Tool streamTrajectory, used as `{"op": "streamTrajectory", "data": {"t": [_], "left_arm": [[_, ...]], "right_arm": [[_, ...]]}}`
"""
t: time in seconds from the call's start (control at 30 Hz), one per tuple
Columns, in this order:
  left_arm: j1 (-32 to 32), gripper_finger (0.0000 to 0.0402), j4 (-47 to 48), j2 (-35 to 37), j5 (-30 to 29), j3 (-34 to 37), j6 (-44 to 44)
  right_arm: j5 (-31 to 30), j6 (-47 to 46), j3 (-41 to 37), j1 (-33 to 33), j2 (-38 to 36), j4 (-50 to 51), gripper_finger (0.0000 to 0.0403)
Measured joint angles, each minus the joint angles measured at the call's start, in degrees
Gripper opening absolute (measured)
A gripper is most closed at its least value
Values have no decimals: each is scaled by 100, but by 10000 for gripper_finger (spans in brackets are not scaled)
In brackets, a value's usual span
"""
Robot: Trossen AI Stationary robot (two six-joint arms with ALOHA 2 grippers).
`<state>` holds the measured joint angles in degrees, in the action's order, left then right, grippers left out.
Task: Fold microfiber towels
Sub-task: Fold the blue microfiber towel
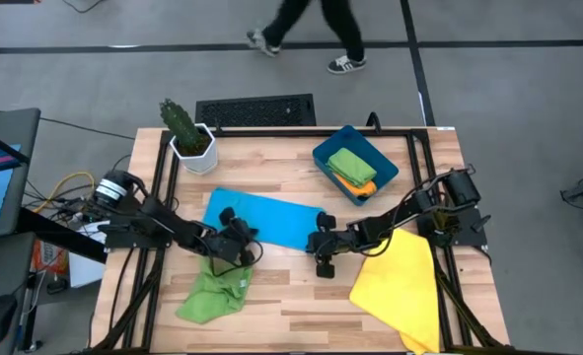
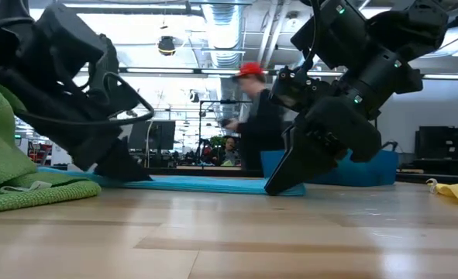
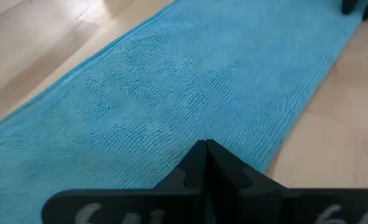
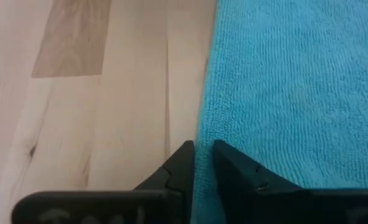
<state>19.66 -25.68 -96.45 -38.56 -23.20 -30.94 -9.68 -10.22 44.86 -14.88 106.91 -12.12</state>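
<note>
Blue towel point(image 1: 263, 218) lies flat mid-table, and I have a gripper at each end. My left gripper point(image 3: 207, 149) is pressed on its left end with fingers fully together; my right gripper point(image 4: 198, 151) straddles its right edge with a narrow gap. Green towel point(image 1: 215, 290) sits crumpled near-left, yellow towel point(image 1: 400, 286) near-right.

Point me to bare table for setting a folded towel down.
Free: the wooden table strip between the white potted cactus and the dark teal plastic bin, and the near edge between the crumpled green towel and the bright yellow towel. Crowded: mid-table, both grippers at the flat light blue towel.
</note>
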Motion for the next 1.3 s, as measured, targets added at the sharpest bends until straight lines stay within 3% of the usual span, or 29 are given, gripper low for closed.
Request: {"op": "streamTrajectory", "data": {"t": [0.13,0.23,0.4,0.67,0.87,1.03,1.17,1.3], "left_arm": [[2,0,425,793,-24,9,263],[64,0,1354,1444,-206,5,108],[554,0,3208,2076,-955,158,-1558],[1424,0,3462,1982,-1125,589,-3592],[1724,0,3984,1464,-1131,663,-4811],[1806,0,4052,1204,-1220,590,-5014],[1799,0,4569,1391,-1017,328,-4883],[1779,0,5146,1661,-1232,-63,-4663]], "right_arm": [[16,0,3,-8,7,42,86],[15,-18,0,-8,7,33,86],[16,-25,-8,-8,11,24,86],[16,5,-13,-3,13,18,86],[16,11,-17,-3,15,11,86],[19,11,-17,-3,17,11,86],[16,11,-17,-3,17,2,86],[26,86,-39,-3,-128,47,86]]}}
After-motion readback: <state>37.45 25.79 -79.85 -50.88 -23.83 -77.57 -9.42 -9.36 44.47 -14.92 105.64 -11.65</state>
